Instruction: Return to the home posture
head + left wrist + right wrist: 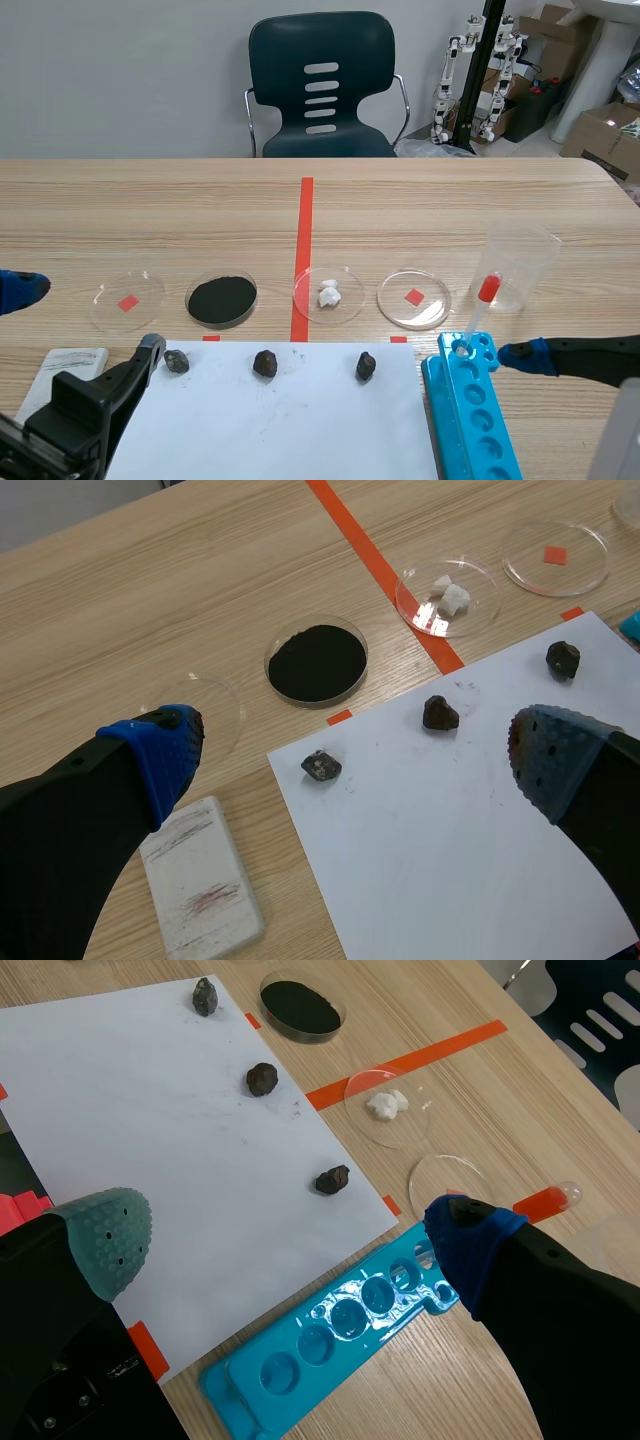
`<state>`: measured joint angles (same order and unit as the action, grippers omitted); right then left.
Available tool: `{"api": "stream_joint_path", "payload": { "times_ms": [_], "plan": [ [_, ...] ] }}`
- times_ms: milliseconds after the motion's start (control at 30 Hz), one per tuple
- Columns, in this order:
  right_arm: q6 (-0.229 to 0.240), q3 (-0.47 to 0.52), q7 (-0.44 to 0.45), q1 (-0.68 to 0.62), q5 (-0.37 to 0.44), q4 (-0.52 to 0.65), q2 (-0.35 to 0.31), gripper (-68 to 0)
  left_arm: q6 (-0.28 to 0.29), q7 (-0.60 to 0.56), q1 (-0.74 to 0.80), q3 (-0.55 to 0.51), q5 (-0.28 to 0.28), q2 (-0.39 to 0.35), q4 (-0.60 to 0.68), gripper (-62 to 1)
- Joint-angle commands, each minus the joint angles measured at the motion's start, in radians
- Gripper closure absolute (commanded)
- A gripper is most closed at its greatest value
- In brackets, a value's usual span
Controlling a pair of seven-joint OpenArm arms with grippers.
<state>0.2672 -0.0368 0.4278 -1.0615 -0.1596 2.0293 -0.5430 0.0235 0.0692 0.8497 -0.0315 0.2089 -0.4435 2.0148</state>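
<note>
The left gripper [355, 755] hangs raised at the near left of the table [150, 200]. Its jaws are wide, spread above the left edge of the paper [450, 820], with a white block [200, 880] beside it. The right gripper [285, 1235] sits raised at the near right, jaws also wide, above the blue rack [300, 1360] and the paper's right edge. 3 stones [265, 363] lie in a row along the paper's far edge. Beyond them stand 4 dishes [395, 300], 1 holding black powder [221, 298] and 1 holding white lumps [329, 293]. A dropper [480, 300] leans in the rack, near a beaker [520, 265].
</note>
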Motion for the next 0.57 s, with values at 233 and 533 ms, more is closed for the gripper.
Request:
{"api": "stream_joint_path", "payload": {
  "times_ms": [233,533],
  "plan": [
    [-0.005,0.003,0.015,0.000,0.010,0.027,0.000,-56.9,-0.002,-0.027,-0.003,0.006,0.004,-0.003,0.010,-62.3],
    [-0.005,0.003,0.015,0.000,0.010,0.027,0.000,-56.9,-0.002,-0.027,-0.003,0.006,0.004,-0.003,0.010,-62.3]
  ]
}}
